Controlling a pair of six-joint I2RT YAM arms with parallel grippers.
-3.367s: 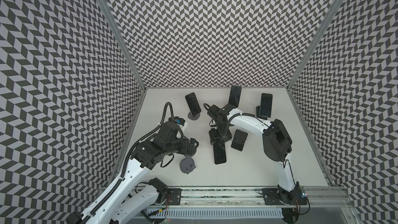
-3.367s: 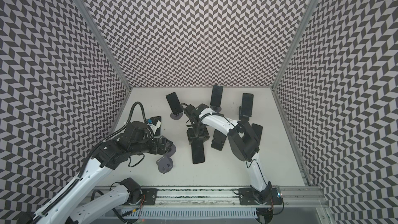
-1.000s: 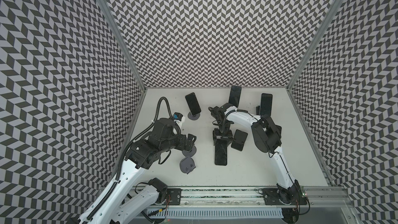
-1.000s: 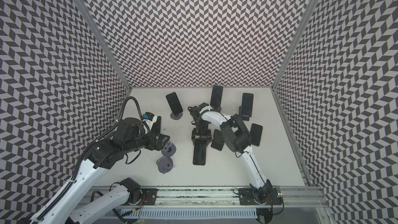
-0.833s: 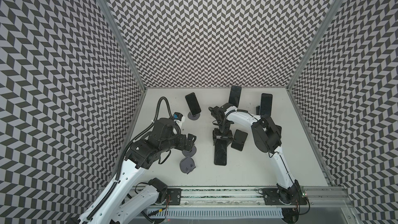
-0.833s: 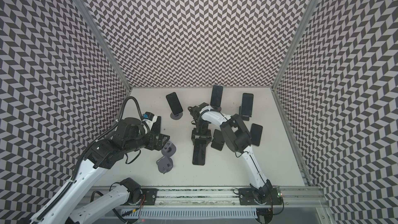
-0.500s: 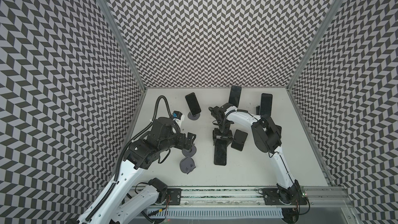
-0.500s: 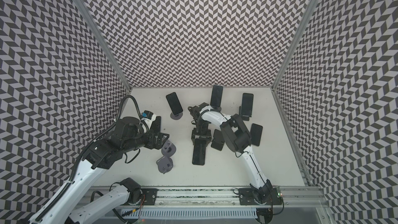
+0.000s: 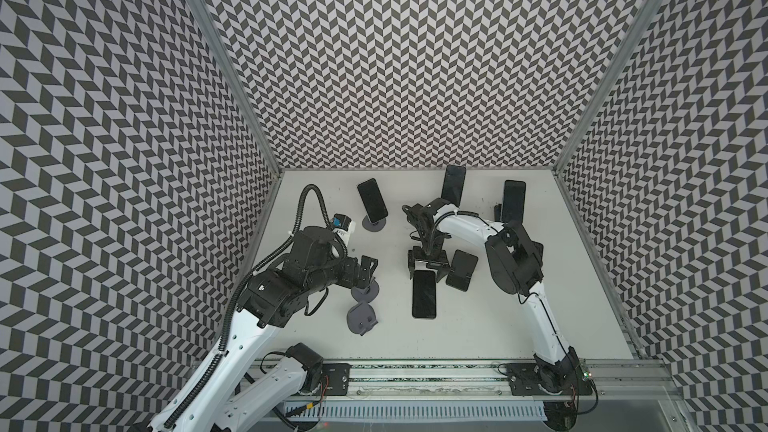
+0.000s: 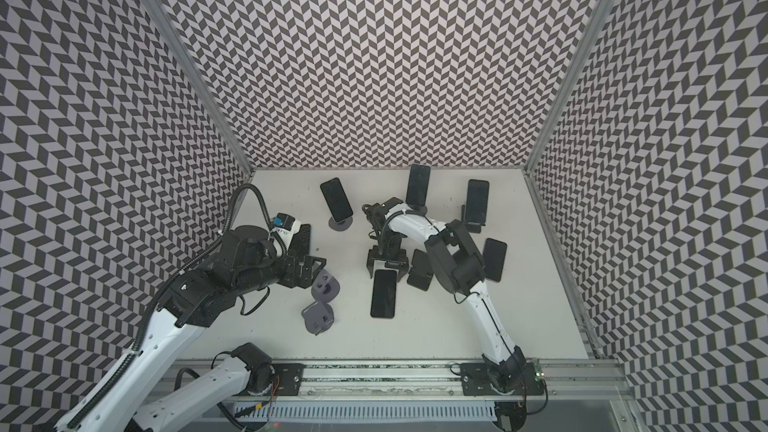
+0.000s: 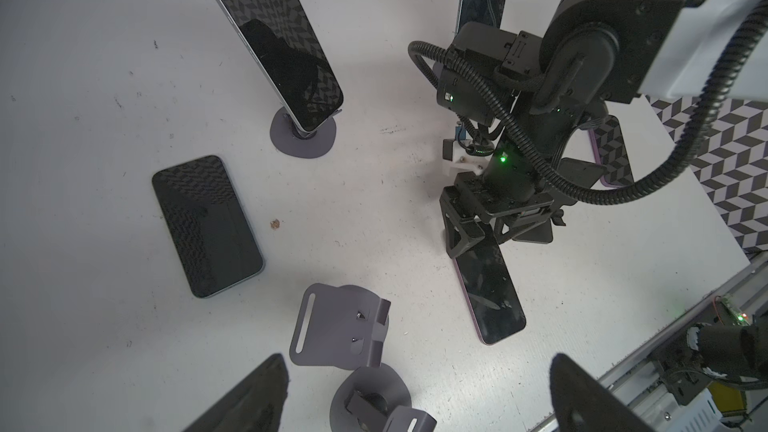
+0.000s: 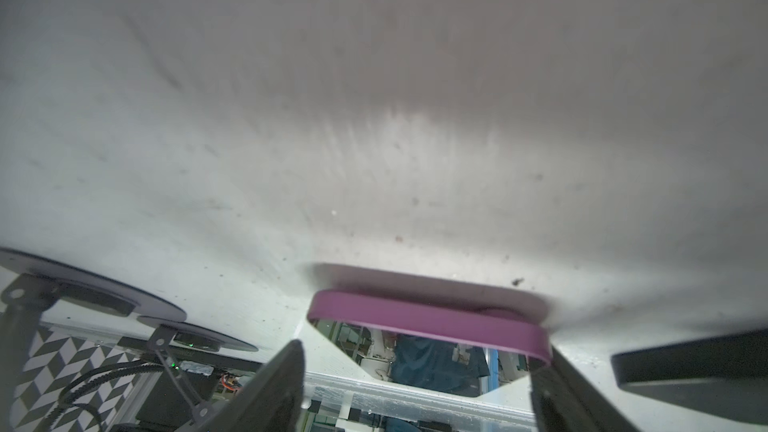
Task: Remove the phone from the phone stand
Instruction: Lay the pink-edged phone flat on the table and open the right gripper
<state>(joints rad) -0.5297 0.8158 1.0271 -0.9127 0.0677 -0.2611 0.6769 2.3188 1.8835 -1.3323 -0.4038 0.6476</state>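
since a second ago the right gripper (image 9: 428,276) has spread its fingers apart, and the purple phone (image 9: 424,299) it was pinching now lies flat and loose on the white table (image 9: 498,326), off every stand. closer to the robot than the purple phone, and to its left, sits one empty grey stand (image 9: 362,318). a second empty stand (image 9: 365,290) is just behind that one, level with the purple phone. the left gripper (image 9: 366,278) hangs just above that second stand with its fingers wide apart and nothing in them. at the far end of the purple phone the right gripper points down, with one finger on each side of that end. in the right wrist view one finger (image 12: 274,384) stands a little off the pink edge, so the gripper has no hold. just right of the purple phone is an empty black stand. farther back than the purple phone three more phones stand up on stands: a left phone (image 9: 372,200), a middle phone (image 9: 453,182) and a right phone (image 9: 513,201).
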